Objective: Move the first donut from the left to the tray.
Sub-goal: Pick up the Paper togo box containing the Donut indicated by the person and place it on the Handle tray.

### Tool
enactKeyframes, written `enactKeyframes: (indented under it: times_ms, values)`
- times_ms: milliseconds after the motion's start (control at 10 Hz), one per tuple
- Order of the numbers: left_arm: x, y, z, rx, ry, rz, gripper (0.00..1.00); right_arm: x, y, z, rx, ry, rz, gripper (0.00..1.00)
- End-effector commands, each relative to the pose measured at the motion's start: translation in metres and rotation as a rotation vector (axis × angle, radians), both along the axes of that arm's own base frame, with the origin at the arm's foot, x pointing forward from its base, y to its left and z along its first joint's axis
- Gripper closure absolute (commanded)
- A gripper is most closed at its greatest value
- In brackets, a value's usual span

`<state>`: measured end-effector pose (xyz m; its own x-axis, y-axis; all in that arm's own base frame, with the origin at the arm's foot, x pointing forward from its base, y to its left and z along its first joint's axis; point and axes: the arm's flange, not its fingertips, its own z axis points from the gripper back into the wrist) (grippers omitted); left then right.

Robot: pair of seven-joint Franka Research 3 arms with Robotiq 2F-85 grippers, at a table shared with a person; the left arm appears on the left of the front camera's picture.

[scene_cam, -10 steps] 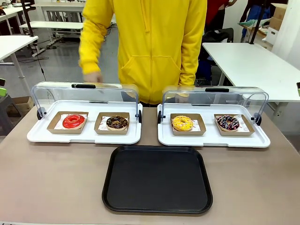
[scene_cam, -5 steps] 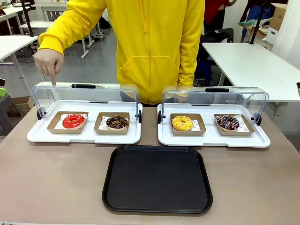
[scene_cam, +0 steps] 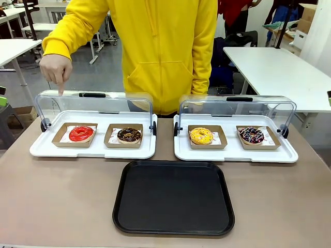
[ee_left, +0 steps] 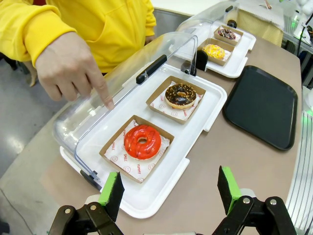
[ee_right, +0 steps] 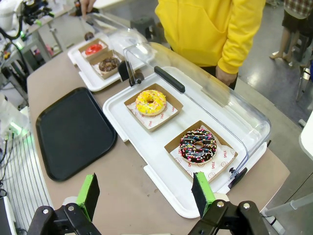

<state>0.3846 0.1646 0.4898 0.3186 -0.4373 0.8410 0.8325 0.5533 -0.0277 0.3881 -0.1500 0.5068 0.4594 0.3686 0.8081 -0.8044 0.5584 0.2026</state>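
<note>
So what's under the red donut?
A white printed liner in a brown cardboard holder, which sits on the left white tray. The donut covers the liner's middle, so any print there cannot be seen.

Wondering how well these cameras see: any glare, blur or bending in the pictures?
Front view: sharp and evenly lit, with pale reflections on the clear lid. Left wrist view: wide-angle bending toward the edges, small bright highlights on the glossy red donut. Right wrist view: the same bending, nothing noticeably blurred.
</note>
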Motion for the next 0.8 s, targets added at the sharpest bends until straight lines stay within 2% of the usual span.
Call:
enactKeyframes:
  times_ms: [0,700]
  values:
    - [0.0022,0.0012,0.0004,-0.015,-0.028,-0.012,0.0,0.0037,-0.0008,0.0016,0.013,-0.032,0.011,0.0]
    - [0.0022,0.0012,0.0004,-0.015,-0.028,-0.012,0.0,0.0037,-0.0008,0.0016,0.013,-0.032,0.011,0.0]
